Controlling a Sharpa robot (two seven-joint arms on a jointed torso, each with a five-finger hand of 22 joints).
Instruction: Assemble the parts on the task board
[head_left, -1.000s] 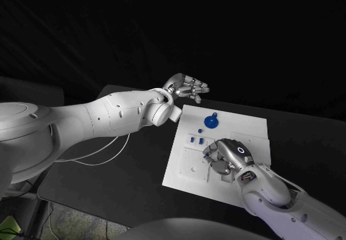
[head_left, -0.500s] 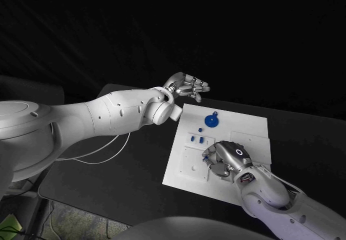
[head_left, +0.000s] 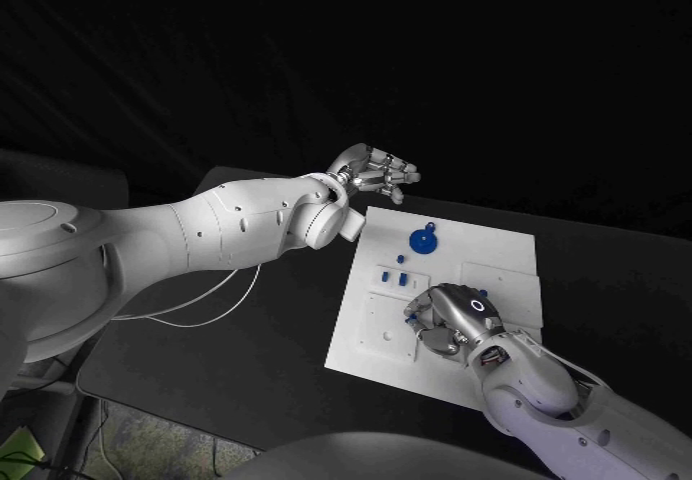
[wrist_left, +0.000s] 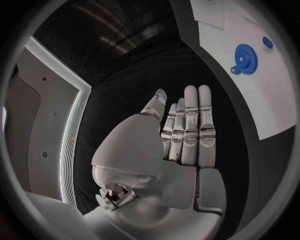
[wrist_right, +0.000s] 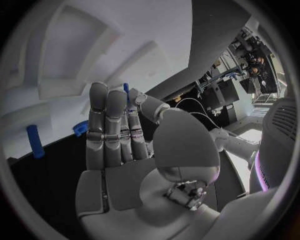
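The white task board (head_left: 498, 250) lies in the middle of the table. A blue gear (head_left: 421, 242) sits on its far part, also in the left wrist view as the gear (wrist_left: 247, 58). Small blue parts (head_left: 395, 281) stand near the board's left edge. My right hand (head_left: 454, 315) hovers low over the board's near middle, fingers pointing down. In the right wrist view its thumb and a finger pinch a small blue part (wrist_right: 126, 89). My left hand (head_left: 372, 170) is raised beyond the board's far left corner, fingers straight, holding nothing.
The right wrist view shows a blue peg (wrist_right: 35, 141) and another blue piece (wrist_right: 80, 127) beside my fingers (wrist_right: 107, 125). A small blue part (wrist_left: 267, 42) lies past the gear. White cables (head_left: 216, 300) trail on the black table to the left.
My right hand has shifted a little toward the board's near left. The left hand has stayed in place.
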